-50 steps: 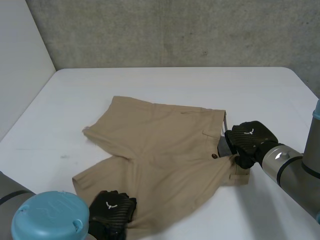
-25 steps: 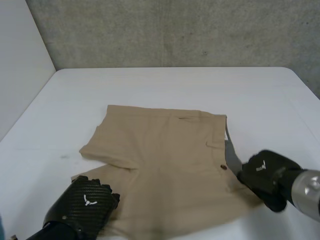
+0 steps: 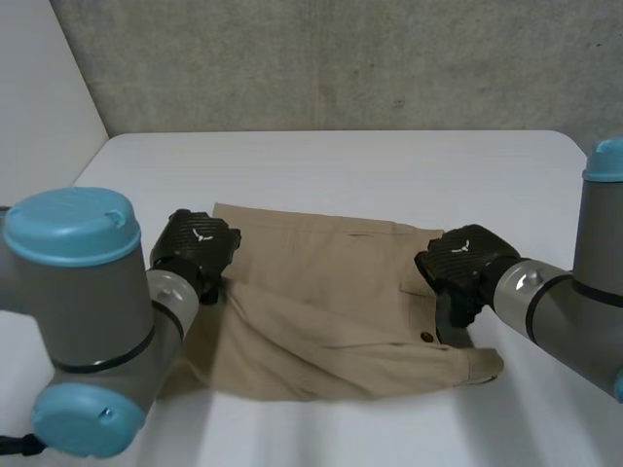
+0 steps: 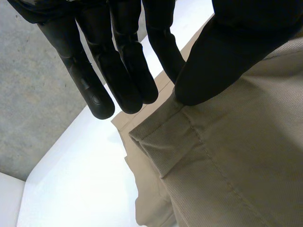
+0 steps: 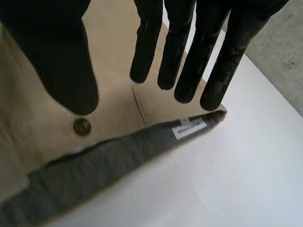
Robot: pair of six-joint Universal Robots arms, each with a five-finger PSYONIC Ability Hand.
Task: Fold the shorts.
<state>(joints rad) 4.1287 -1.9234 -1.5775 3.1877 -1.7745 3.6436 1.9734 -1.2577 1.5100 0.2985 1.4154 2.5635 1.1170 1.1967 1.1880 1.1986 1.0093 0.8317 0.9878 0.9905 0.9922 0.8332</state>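
Fingers [image 4: 125,71] of the left hand [image 3: 198,245] are straight, but the thumb [image 4: 213,61] and the nearest finger meet on the leg hem [image 4: 165,146] of the shorts [image 3: 321,306]. That's a pinch on the cloth, as far as I can judge. Fingers [image 5: 189,52] of the right hand [image 3: 465,261] are straight & spread. Its thumb is well apart from them, held in the air above the cloth, near the button [image 5: 82,126]. Nothing is nipped there, so that hand reads as empty, moving above the waistband [image 3: 477,362] end.

Why so: one hand at each end of the garment, left at the leg side, right at the waist side. Prob. this is to lay one long half across the other & keep the ends square while it settles. The pinch on the hem should stop the top leg sliding off. The flat right hand is moving free above the waist.

Shorts: khaki, mid-desk [image 3: 389,165], between the two hands. They're doubled lengthwise w/ a top layer slanting across the lower one, edges not matched. A soft ridge runs from the left hand toward the waist corner. The waist gapes at the right hand, w/ grey lining [image 5: 94,175] & a small white label [image 5: 189,127] on show. The hem has a stitched turn-up, and its corner is lifted off the layer below.
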